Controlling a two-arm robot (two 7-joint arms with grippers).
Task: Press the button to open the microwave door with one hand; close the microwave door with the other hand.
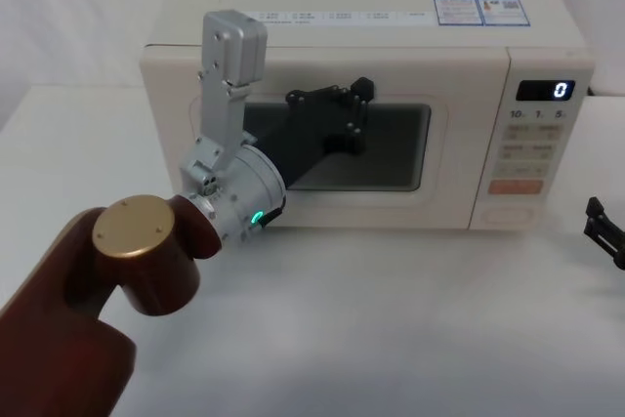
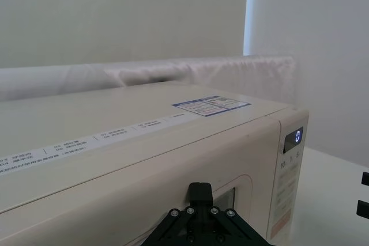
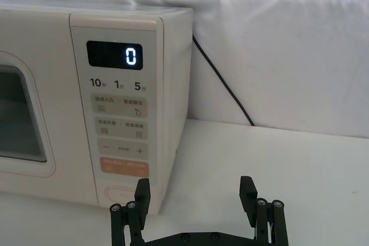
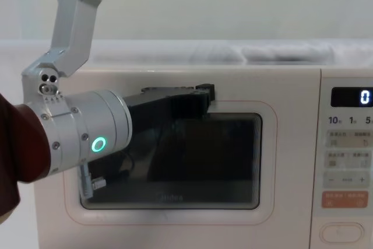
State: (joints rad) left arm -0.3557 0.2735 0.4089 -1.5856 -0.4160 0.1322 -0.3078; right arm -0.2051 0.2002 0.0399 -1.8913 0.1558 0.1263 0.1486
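Note:
The cream microwave door (image 1: 391,204) with its dark window is closed flush with the oven front. My left gripper (image 1: 359,93) is black, on a silver wrist with a green ring, and its fingers are shut. Its tip rests against the door's upper part, just above the window (image 4: 207,93). The wide cream pill-shaped button (image 1: 510,212) sits at the bottom of the control panel, under the orange key (image 3: 124,167). My right gripper (image 3: 195,191) hovers open, low and in front of the microwave's right corner, apart from the button (image 3: 121,192).
The display (image 1: 560,90) reads 0. A black power cable (image 3: 222,84) runs down the white backdrop right of the oven. The white table (image 1: 391,339) spreads in front. My brown left upper arm (image 1: 88,310) fills the near left corner.

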